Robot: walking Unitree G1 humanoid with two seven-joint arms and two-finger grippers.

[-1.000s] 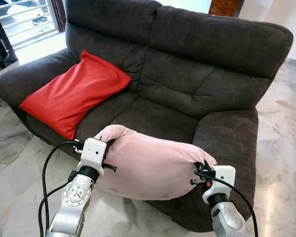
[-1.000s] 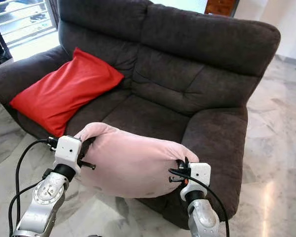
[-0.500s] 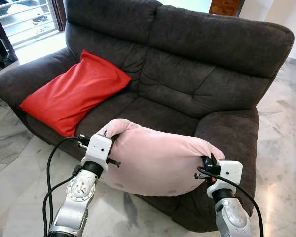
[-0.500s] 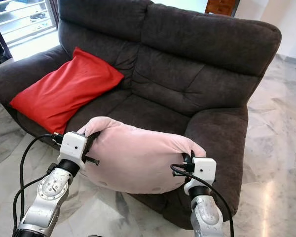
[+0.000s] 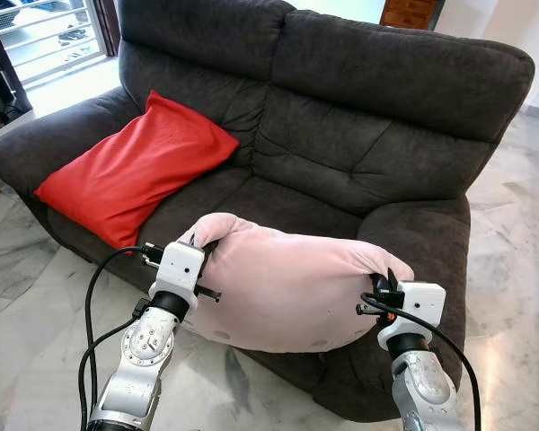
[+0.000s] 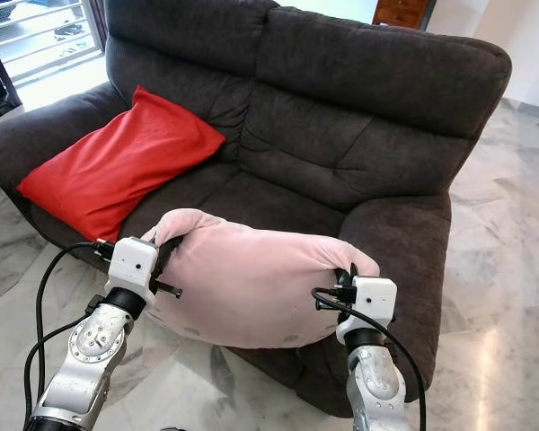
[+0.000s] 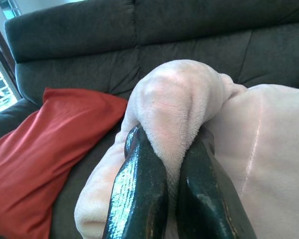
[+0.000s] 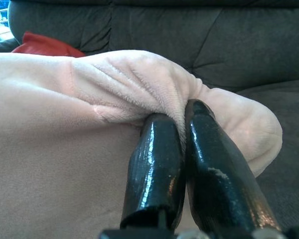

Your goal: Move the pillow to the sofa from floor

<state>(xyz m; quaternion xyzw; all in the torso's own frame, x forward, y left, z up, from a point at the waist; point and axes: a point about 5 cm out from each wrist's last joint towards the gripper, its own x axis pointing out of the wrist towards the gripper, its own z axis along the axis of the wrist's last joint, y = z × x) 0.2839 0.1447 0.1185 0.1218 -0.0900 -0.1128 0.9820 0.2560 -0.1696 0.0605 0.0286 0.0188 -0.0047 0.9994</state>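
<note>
Left eye view: the pink pillow [image 5: 287, 287] hangs above the front edge of the sofa [image 5: 341, 153] seat, pinched at its ends by the left gripper [image 7: 167, 149] and right gripper [image 8: 182, 124], beside a red cushion [image 5: 135, 171].

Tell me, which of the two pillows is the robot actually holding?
The pale pink pillow, pinched at its ends by the left pincer and right pincer. The red pillow lies untouched on the sofa.
</note>
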